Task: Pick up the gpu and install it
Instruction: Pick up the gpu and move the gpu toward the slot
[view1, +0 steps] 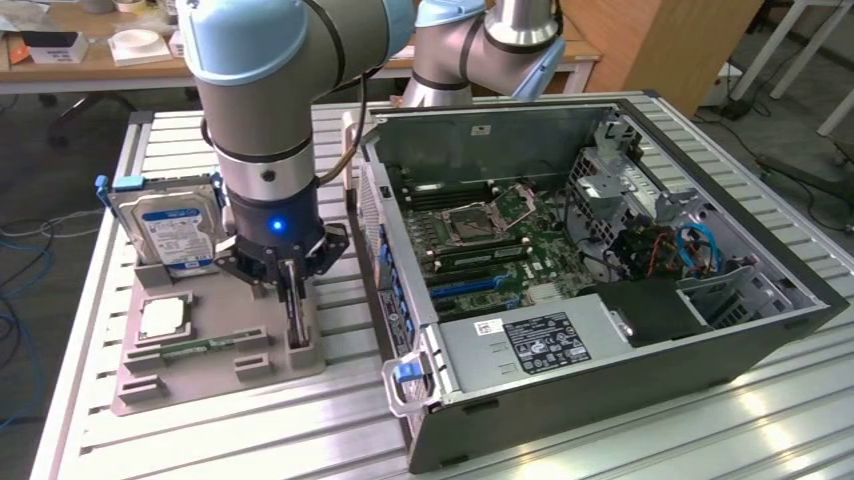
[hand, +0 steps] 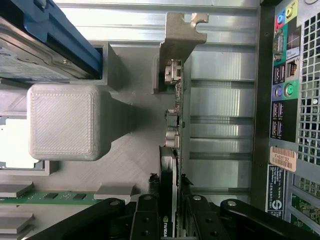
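Note:
The gpu (view1: 295, 312) stands on its edge in the grey holder tray (view1: 200, 378), just on the exterior view's left of the open computer case (view1: 601, 250). In the wrist view I look along the gpu (hand: 176, 115) edge-on, with its silver end bracket (hand: 180, 35) at the far end and its dark face between my fingers. My gripper (view1: 291, 288) comes straight down on the card. Its black fingers (hand: 150, 210) press against both faces, so the gripper (hand: 170, 182) is shut on the card. The card has not left its slot.
The same tray holds a silver hard drive with a blue label (view1: 167, 230), a CPU (view1: 163, 317) and a green RAM stick (view1: 200, 347). A grey tray post (hand: 62, 122) rises close beside the card. The case's rear port panel (hand: 287, 100) lies on the card's other side.

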